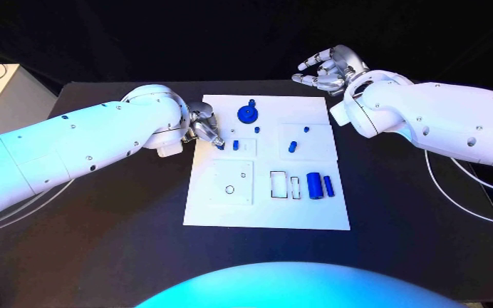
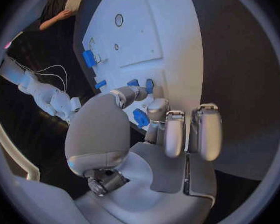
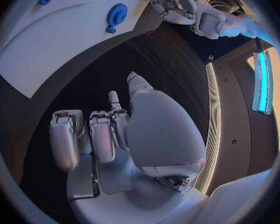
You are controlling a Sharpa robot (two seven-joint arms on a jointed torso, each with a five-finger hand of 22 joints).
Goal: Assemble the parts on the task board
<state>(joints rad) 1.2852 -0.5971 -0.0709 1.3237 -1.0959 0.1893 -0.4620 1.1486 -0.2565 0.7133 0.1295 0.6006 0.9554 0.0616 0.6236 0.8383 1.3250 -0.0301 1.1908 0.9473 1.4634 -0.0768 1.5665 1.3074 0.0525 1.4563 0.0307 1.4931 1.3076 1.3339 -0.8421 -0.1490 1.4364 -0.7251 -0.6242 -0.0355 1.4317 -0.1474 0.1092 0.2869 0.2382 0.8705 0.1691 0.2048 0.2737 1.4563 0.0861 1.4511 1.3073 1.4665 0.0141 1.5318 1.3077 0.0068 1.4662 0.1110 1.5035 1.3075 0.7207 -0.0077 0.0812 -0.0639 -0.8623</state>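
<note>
- The task board (image 1: 216, 208) is lying in the middle of the head view on the black table (image 1: 102, 251), running from the upper centre down to the lower centre of the frame
- The left hand (image 1: 202, 126) is sitting at the board's left edge, in the left centre of the head view, with its fingers reaching down onto the upper left part of the board
- In the left wrist view the left hand's fingers (image 2: 177, 132) are curling partly in, and a small blue part (image 2: 140, 118) is lying just beside the fingertips; I cannot tell whether the hand is pinching it or only touching it
- The right hand (image 1: 327, 69) is hovering in the upper right of the head view, off the board's top right corner and above the table, with its fingers curled partly in and holding nothing
- A blue gear (image 1: 248, 114) is sitting near the board's top edge, in the upper centre of the head view
- Small blue pegs (image 1: 292, 145) are standing in the middle band of the board, right of the left hand
- Two blue cylinders (image 1: 320, 186) are lying side by side at the board's lower right, next to rectangular slots (image 1: 278, 185)
- A round hole (image 1: 229, 190) is showing in the lower left panel of the board
</note>
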